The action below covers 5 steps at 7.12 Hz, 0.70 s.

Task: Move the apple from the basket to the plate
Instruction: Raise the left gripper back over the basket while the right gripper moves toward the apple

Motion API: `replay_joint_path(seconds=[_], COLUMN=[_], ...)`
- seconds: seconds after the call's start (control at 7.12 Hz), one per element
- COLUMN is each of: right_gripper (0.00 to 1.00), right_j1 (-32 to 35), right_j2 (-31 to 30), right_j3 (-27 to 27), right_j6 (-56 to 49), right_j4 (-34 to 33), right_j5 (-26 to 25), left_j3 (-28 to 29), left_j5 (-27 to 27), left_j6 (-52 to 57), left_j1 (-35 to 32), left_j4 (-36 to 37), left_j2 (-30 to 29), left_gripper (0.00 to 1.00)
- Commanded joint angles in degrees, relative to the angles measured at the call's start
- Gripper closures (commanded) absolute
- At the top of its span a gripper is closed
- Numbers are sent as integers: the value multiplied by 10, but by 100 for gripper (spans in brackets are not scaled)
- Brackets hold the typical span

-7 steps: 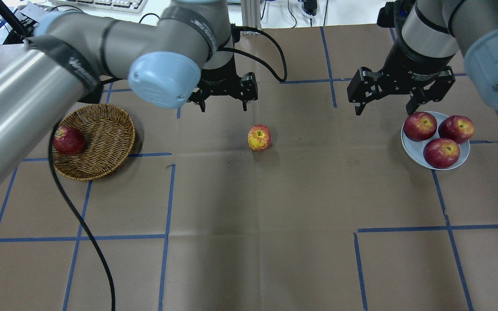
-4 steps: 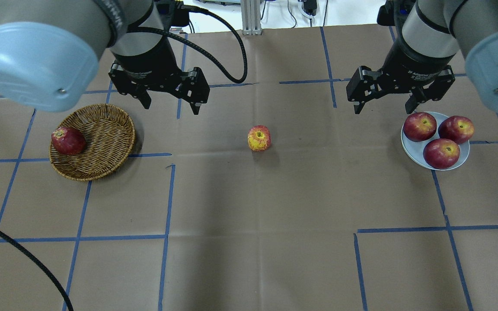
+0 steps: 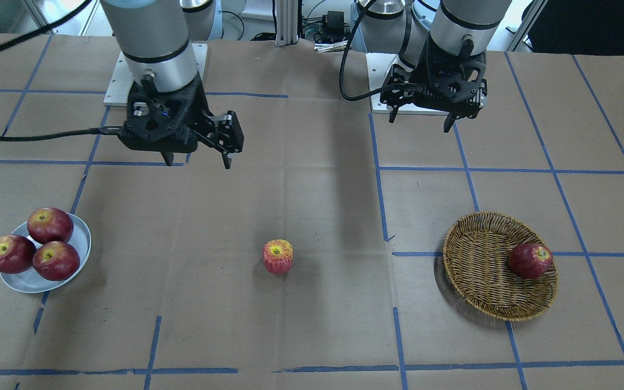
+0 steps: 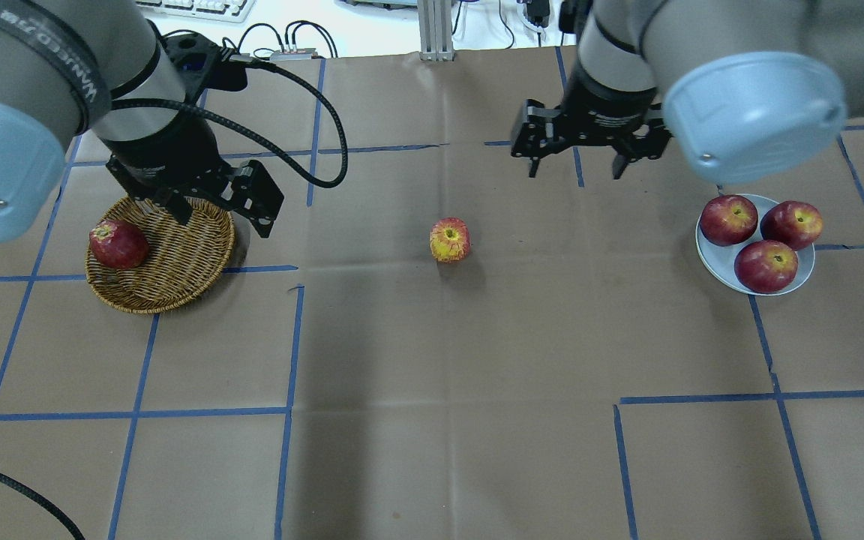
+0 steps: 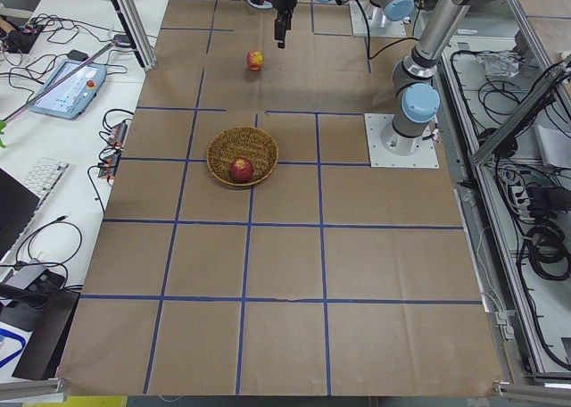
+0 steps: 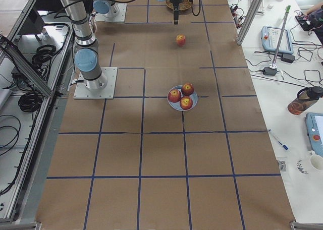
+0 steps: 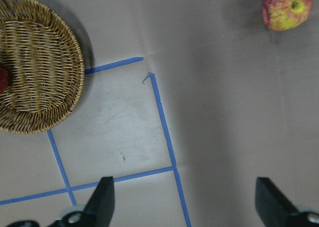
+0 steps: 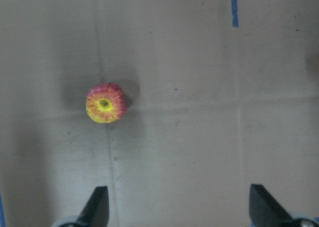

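Note:
The pale pinkish-red apple [image 4: 449, 239] with a yellow stem patch sits alone on the table's middle, also in the front view [image 3: 278, 255] and right wrist view [image 8: 105, 103]. The wicker basket [image 4: 184, 240] at the left holds one dark red apple [image 4: 118, 244]. The grey-blue plate [image 4: 713, 262] at the right holds three dark red apples. My left gripper [image 4: 223, 217] is open and empty, hovering over bare table to the right of the basket and nearer me. My right gripper [image 4: 573, 171] is open and empty, above the table to the right of the pale apple and nearer me.
Brown paper with blue tape lines covers the table. A black cable [image 4: 312, 105] loops from the left wrist. In the left wrist view the basket [image 7: 35, 62] lies at the left and the pale apple [image 7: 287, 8] at the top right.
My left gripper has swung left and up, away from the pale apple. My right gripper has moved left from beside the plate toward the table's middle. Both stay open.

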Motion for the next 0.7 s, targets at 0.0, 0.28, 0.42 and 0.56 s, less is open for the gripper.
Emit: replay_joint_path(seconds=[0.0, 0.28, 0.42, 0.56], right_gripper=[0, 0, 0, 0], right_j1=[66, 88, 88, 85], right_j2=[78, 122, 138, 140], right_j3=[-25, -5, 33, 76], right_j6=[91, 105, 104, 100], right_j4=[-54, -114, -185, -264], right_j5=[-3, -3, -3, -5], left_j3=[-44, -45, -45, -45], left_j5=[-2, 1, 1, 1], left_j6=[0, 1, 1, -1], left_j1=[11, 14, 14, 14], left_j4=[0, -1, -1, -1], left_j2=[25, 39, 41, 40], left_gripper=[1, 1, 1, 1])
